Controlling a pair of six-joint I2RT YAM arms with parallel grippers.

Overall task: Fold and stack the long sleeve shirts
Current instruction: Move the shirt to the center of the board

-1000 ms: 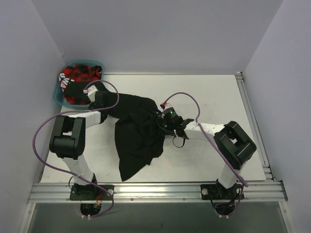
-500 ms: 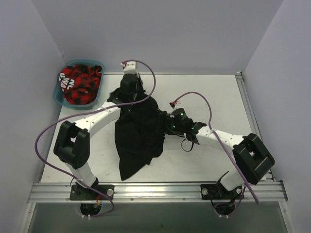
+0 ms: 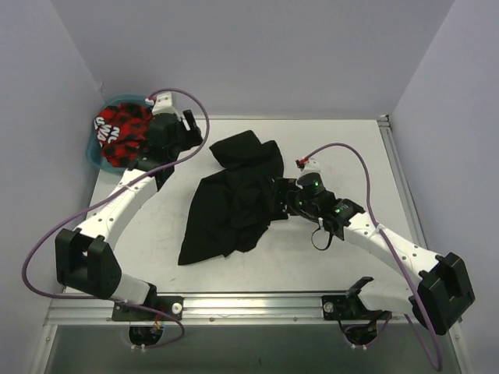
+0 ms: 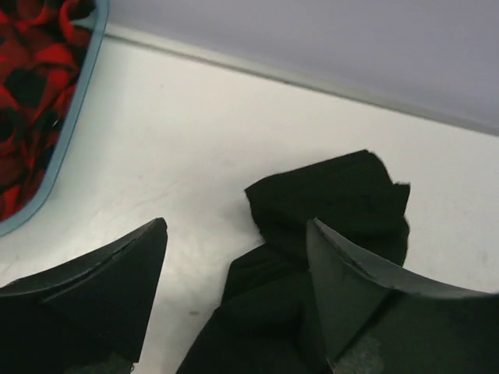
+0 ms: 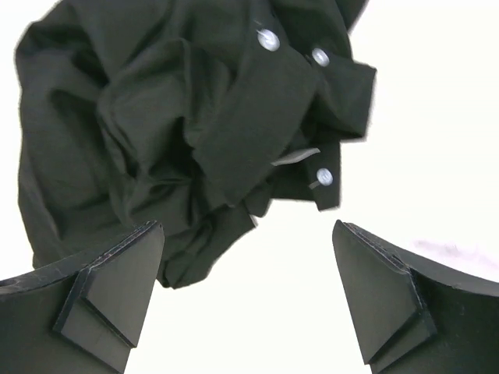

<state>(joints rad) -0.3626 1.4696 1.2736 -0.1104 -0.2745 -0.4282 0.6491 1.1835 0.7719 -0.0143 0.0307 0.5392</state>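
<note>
1. White tabletop (image 3: pixel 366 164) between pale lilac walls carries 1 black shirt (image 3: pixel 234 202), crumpled in a heap with a bunched end at its far side.
2. Left gripper (image 4: pixel 235 224) hangs off the shirt's far-left end, jaws spread wide, gripping nothing.
3. Right gripper (image 5: pixel 248 226) sits at the shirt's right edge, jaws wide and empty; 3 pale buttons (image 5: pixel 269 39) show just ahead.
4. Teal basket (image 4: pixel 69 136), left of the shirt, holds red-and-black cloth (image 3: pixel 121 128).
</note>
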